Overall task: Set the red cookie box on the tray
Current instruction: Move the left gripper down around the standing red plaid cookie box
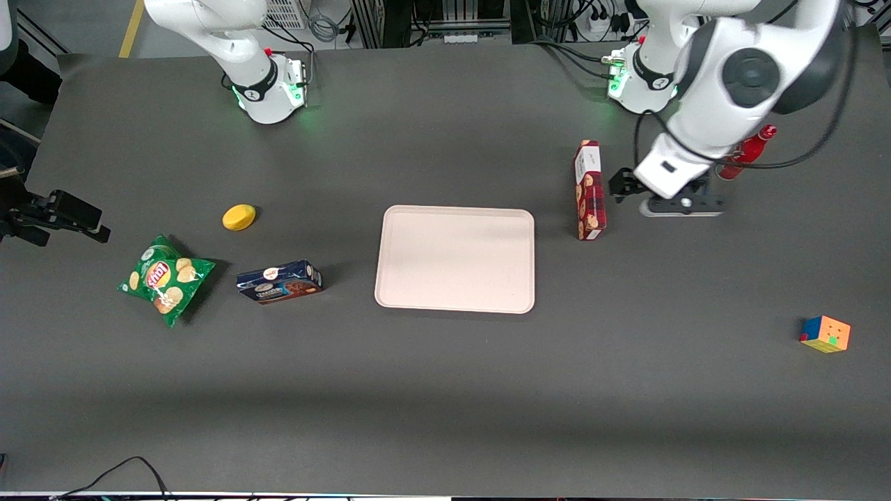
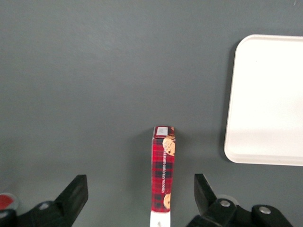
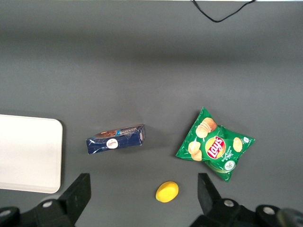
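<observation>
The red cookie box (image 1: 589, 189), long, narrow and dark-red plaid, stands on its narrow edge on the table beside the tray (image 1: 456, 257), toward the working arm's end. The tray is pale cream and holds nothing. My left gripper (image 1: 682, 204) hangs above the table beside the box, farther toward the working arm's end, and is not touching it. In the left wrist view the gripper (image 2: 139, 182) is wide open and empty. The box (image 2: 163, 172) lies lengthwise below and between the fingers (image 2: 75, 189), with the tray (image 2: 270, 99) off to one side.
A red bottle (image 1: 745, 153) lies on its side just past the gripper, partly hidden by the arm. A colour cube (image 1: 825, 334) lies nearer the front camera. Toward the parked arm's end are a dark-blue cookie box (image 1: 280, 282), a green chips bag (image 1: 166, 278) and a yellow lemon (image 1: 239, 217).
</observation>
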